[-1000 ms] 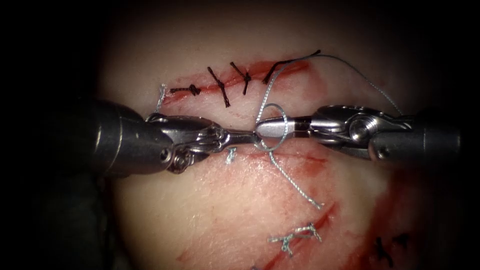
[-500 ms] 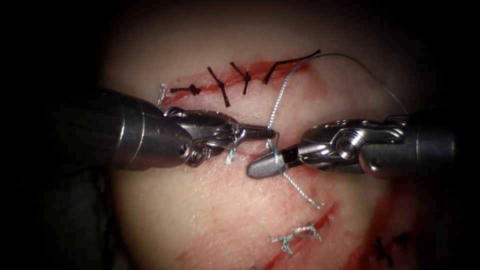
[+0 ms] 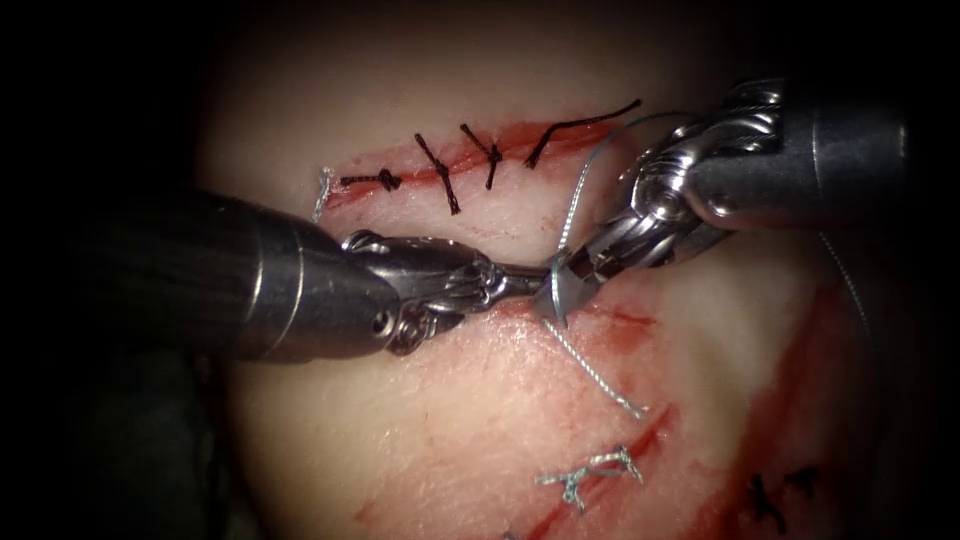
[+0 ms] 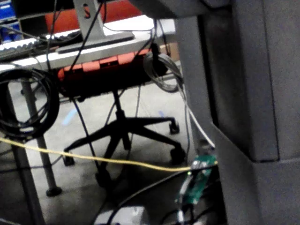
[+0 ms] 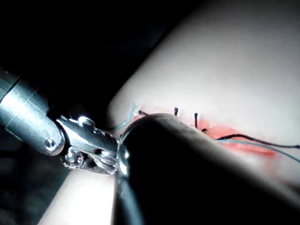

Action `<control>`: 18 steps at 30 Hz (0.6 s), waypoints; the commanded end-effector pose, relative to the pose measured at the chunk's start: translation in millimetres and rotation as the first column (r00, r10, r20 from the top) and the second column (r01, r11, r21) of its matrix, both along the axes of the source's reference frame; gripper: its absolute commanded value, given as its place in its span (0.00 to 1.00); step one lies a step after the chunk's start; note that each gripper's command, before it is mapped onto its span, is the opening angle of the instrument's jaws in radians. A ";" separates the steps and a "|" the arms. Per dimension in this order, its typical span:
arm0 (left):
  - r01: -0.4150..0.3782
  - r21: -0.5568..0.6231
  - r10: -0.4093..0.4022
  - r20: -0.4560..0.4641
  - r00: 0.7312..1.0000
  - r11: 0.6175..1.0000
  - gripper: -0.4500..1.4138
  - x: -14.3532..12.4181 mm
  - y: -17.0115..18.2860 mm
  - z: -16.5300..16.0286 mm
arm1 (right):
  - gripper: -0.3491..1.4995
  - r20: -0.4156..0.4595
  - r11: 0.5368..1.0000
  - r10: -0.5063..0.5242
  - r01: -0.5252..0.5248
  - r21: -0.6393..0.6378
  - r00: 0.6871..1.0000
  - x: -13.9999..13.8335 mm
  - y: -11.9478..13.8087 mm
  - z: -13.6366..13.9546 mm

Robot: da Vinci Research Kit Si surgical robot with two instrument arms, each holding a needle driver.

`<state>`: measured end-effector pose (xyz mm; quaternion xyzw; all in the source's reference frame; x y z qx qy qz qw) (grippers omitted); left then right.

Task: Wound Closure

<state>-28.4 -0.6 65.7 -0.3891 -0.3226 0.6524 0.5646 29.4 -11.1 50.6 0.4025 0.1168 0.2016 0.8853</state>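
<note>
From the left I have my left tool (image 3: 535, 281) lying level across the tissue (image 3: 480, 420), its jaws clenched on the pale thread (image 3: 578, 195) just below the stitched cut (image 3: 520, 140) — I take it that grip anchors one strand. Meeting it tip to tip, my right tool (image 3: 572, 278) angles down from the upper right; its jaws seem pinched on the same thread, though I cannot tell for certain. The loose tail (image 3: 600, 375) trails down onto the tissue, and I see no needle.
</note>
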 end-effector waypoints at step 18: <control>-0.010 -0.006 0.010 0.000 1.000 1.000 0.00 -0.6 0.4 0.3 | 0.00 0.024 0.992 -0.124 0.124 0.003 0.992 2.1 -4.2 1.3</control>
